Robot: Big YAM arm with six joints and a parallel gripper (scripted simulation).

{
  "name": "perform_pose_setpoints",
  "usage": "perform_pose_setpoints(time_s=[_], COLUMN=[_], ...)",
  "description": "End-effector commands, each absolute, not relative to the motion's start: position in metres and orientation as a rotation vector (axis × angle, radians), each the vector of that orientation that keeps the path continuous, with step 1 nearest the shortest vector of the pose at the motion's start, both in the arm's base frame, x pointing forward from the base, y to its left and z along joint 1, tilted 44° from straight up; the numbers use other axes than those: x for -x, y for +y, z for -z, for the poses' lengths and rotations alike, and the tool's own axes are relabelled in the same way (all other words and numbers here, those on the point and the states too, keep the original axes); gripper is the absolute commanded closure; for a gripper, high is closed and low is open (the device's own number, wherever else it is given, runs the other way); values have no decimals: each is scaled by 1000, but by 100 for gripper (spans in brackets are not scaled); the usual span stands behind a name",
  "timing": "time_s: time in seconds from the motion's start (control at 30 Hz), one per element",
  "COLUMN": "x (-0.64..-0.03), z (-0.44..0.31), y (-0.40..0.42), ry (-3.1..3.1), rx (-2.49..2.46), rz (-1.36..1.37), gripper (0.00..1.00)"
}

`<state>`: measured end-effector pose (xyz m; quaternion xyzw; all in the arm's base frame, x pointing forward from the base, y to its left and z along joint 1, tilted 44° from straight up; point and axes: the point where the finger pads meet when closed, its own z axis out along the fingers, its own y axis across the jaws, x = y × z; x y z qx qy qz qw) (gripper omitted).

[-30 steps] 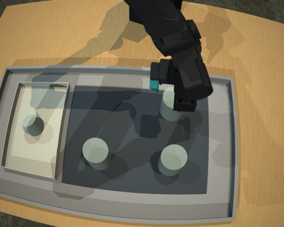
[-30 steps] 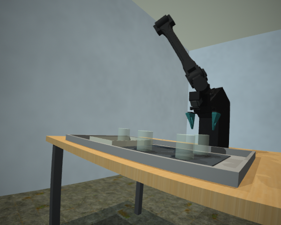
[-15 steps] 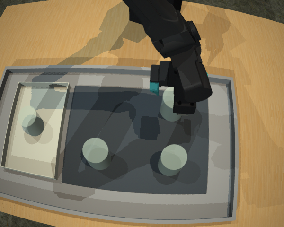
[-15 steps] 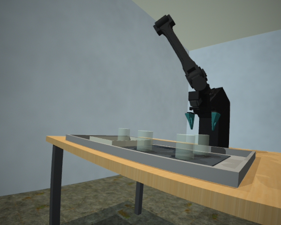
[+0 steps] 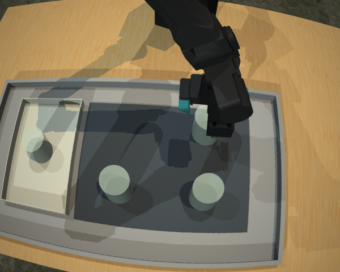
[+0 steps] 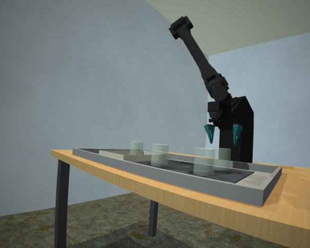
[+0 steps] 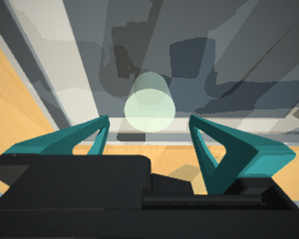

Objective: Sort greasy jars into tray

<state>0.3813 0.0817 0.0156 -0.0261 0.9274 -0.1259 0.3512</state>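
My gripper (image 6: 222, 143) (image 7: 149, 119) is open and empty. Its fingertips are above the back right jar (image 5: 201, 128) (image 6: 224, 160) (image 7: 149, 111), one to each side of it in the wrist view. That jar stands on the dark mat (image 5: 152, 211) (image 6: 237, 177) (image 7: 90, 30), partly hidden by the arm in the top view. A front left jar (image 5: 114, 179) (image 6: 159, 154) and a front right jar (image 5: 208, 187) (image 6: 204, 161) also stand on the mat. The fourth jar (image 5: 34, 140) (image 6: 136, 147) stands inside the cream tray (image 5: 35, 187) (image 6: 111, 154), left of the mat.
The tray and mat lie on the grey steel top (image 5: 193, 249), which has a raised rim (image 5: 282, 175) (image 6: 192, 186) all round. A wooden table (image 5: 316, 190) (image 6: 288, 213) carries it. The arm reaches in from the back over the back right part of the mat.
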Motion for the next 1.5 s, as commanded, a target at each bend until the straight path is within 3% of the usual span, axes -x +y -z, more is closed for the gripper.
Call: perform_pose_setpoints(time_s=[0.0, 1.47], x=[-384, -412], z=[-10, 28], y=[76, 63], ry=[2409, 2409], rx=[63, 63], rz=[340, 340], gripper=[0, 0])
